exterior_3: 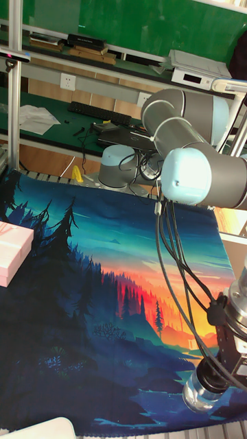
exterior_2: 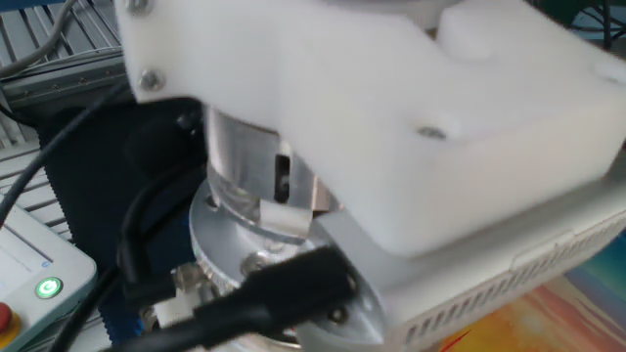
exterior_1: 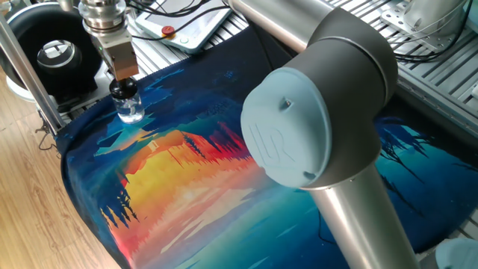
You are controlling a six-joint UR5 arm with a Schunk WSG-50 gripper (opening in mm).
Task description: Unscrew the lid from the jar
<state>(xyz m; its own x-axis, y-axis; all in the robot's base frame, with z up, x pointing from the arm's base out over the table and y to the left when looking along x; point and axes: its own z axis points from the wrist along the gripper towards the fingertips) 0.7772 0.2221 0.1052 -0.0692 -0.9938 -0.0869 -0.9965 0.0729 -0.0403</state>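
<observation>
At the far left corner of the painted cloth point(exterior_1: 187, 172), as one fixed view shows it, the gripper point(exterior_1: 123, 78) hangs straight down from the arm's wrist, its fingers clamped on the lid point(exterior_1: 124, 89), a small black cap atop the jar point(exterior_1: 131, 109). The jar hangs upright above the cloth's dark blue edge, clear glass catching light. The arm's big grey elbow with its pale blue cap point(exterior_1: 287, 138) fills the middle of that view, reaching over the cloth well apart from the jar. Just beyond the cloth's corner sits a large black ring-shaped device point(exterior_1: 56, 56) with a silver centre, behind a metal frame post. In the other fixed view the white wrist housing point(exterior_2: 391, 127) and a black cable point(exterior_2: 254, 303) block everything; jar and lid are hidden. In the tall fixed view the jar point(exterior_3: 199, 394) shows at the bottom right under the wrist, and a pink box point(exterior_3: 12, 254) lies at the cloth's left edge.
</observation>
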